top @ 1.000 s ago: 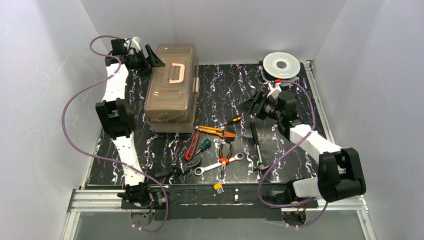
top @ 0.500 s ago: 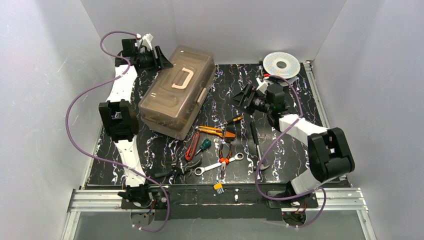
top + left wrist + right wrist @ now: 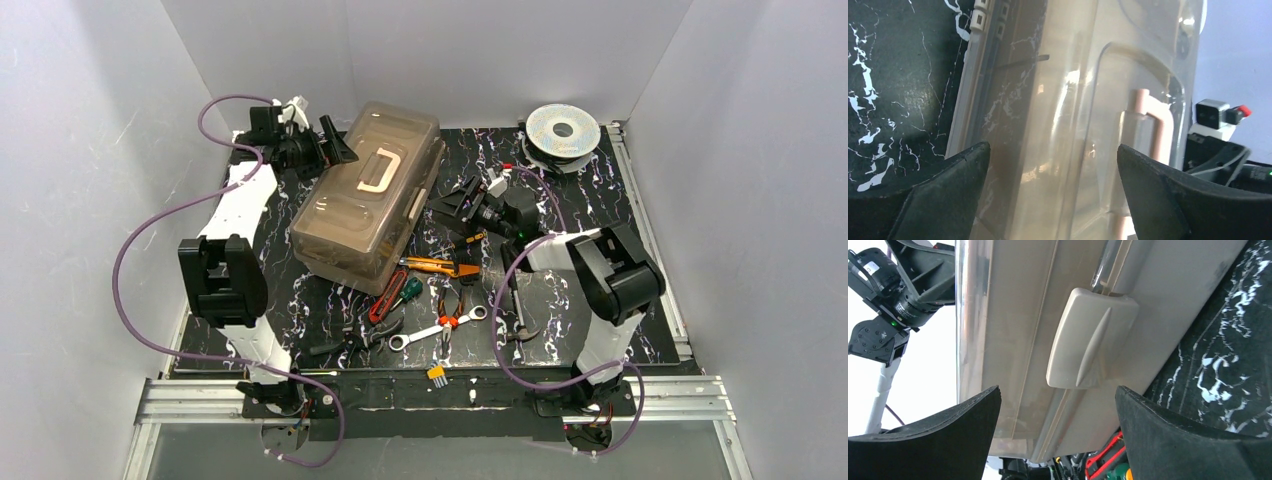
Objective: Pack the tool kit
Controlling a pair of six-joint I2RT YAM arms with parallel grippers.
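The tan toolbox (image 3: 350,215) with its smoky lid shut and beige handle (image 3: 377,168) lies skewed on the black mat. My left gripper (image 3: 340,148) is open at its far left corner, and the lid (image 3: 1073,100) and handle (image 3: 1153,130) lie between the jaws in the left wrist view (image 3: 1052,150). My right gripper (image 3: 450,200) is open beside the box's right side. In the right wrist view (image 3: 1058,390) it faces the beige latch (image 3: 1090,337). The yellow knife (image 3: 430,265), red pliers (image 3: 385,300), wrench (image 3: 435,328) and hammer (image 3: 515,300) lie loose on the mat.
A round silver wire spool (image 3: 563,130) stands at the back right corner. Black pliers (image 3: 355,340) and a small yellow part (image 3: 436,375) lie near the front edge. White walls close in three sides. The toolbox's near corner almost touches a green-handled screwdriver (image 3: 408,290).
The toolbox has turned and slid right and nearer, toward the loose tools. My left gripper followed it to the right. My right gripper swung left to the box's latch side.
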